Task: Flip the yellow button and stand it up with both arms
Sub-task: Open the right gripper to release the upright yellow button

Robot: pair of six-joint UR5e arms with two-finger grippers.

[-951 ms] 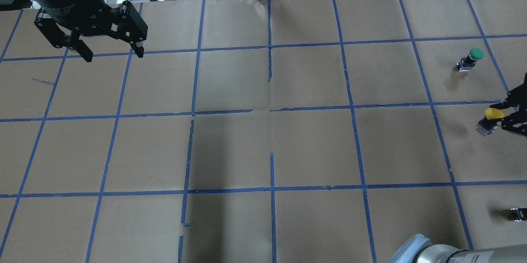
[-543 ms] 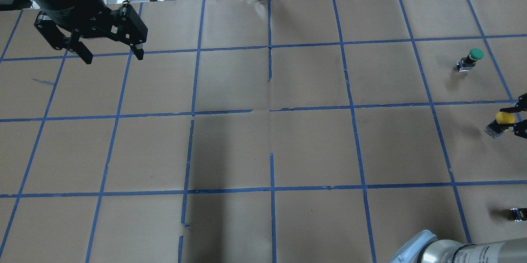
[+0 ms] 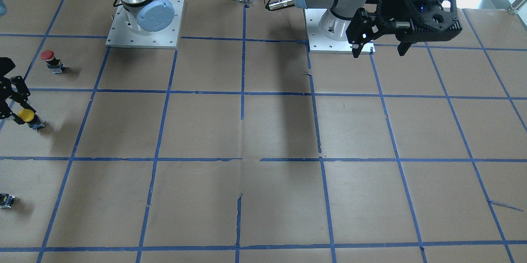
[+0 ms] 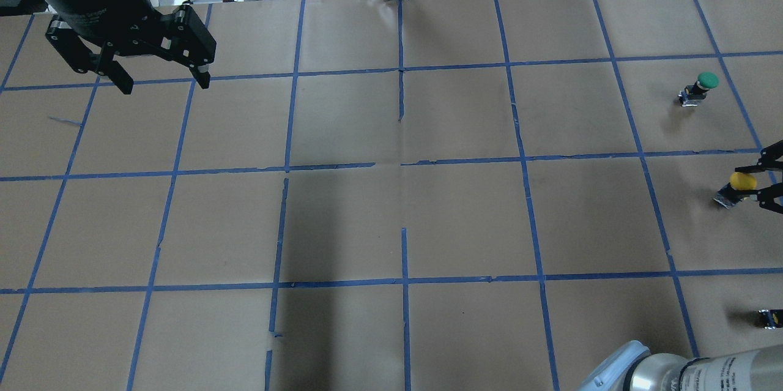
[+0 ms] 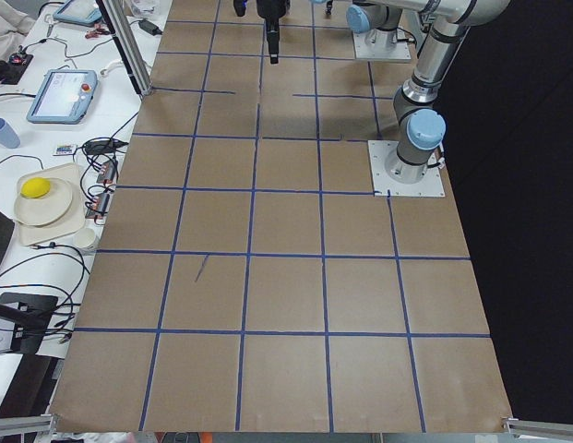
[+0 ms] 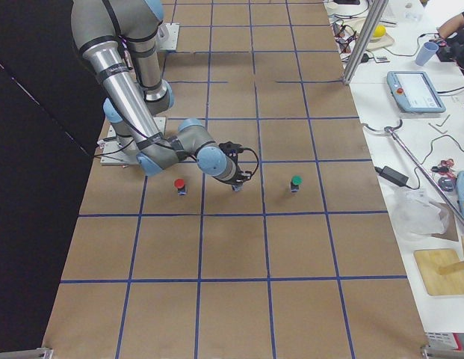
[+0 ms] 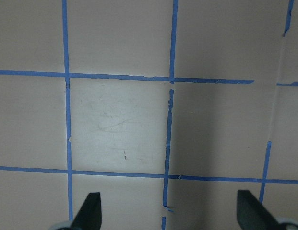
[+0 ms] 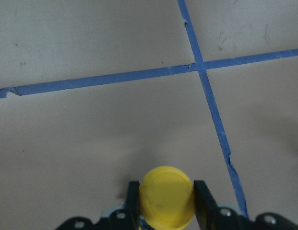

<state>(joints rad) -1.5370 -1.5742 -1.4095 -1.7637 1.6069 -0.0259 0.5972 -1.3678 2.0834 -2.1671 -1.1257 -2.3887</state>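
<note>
The yellow button [image 4: 743, 181] has a round yellow cap on a black and grey body. It is tilted, body low, close above the brown paper at the table's right edge. It also shows in the front view [image 3: 26, 115] and the right wrist view [image 8: 167, 196]. My right gripper [image 4: 749, 183] is shut on it, with a finger [image 8: 200, 199] pressed on each side of the cap. My left gripper [image 4: 164, 84] hangs open and empty high over the far left of the table. The left wrist view shows its fingertips [image 7: 91, 211] wide apart over bare paper.
A green-capped button [image 4: 703, 86] stands behind the yellow one. A red-capped button [image 3: 49, 58] stands nearer the robot's base. Its body shows at the right edge of the top view. Cables and a plate lie beyond the far edge.
My right gripper has moved right and lower with the yellow button held in it. My left gripper has barely moved.
</note>
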